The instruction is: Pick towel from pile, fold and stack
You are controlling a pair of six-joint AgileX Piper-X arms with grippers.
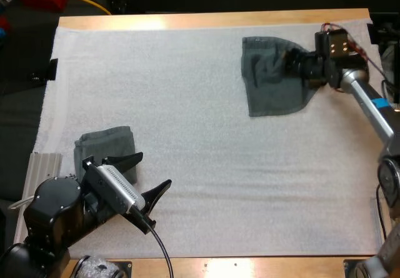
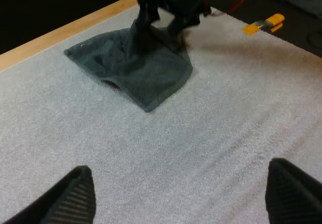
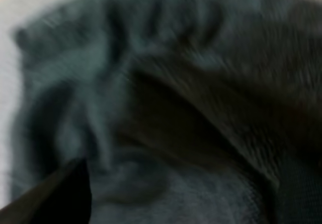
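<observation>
Holds left pincer (image 1: 155,169) spread wide just beside folded towel (image 1: 109,143); holds right pincer (image 1: 292,62), fingers also apart, down on crumpled towel (image 1: 272,87).

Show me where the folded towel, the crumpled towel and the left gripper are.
folded towel (image 1: 107,145), high view, middle of its top surface.
crumpled towel (image 1: 275,94), high view, its flatter near part.
left gripper (image 1: 153,169), high view, midway between its open fingertips.

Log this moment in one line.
left gripper: open, beside folded dark grey-green towel | right gripper: open, at crumpled dark grey-green towel
</observation>
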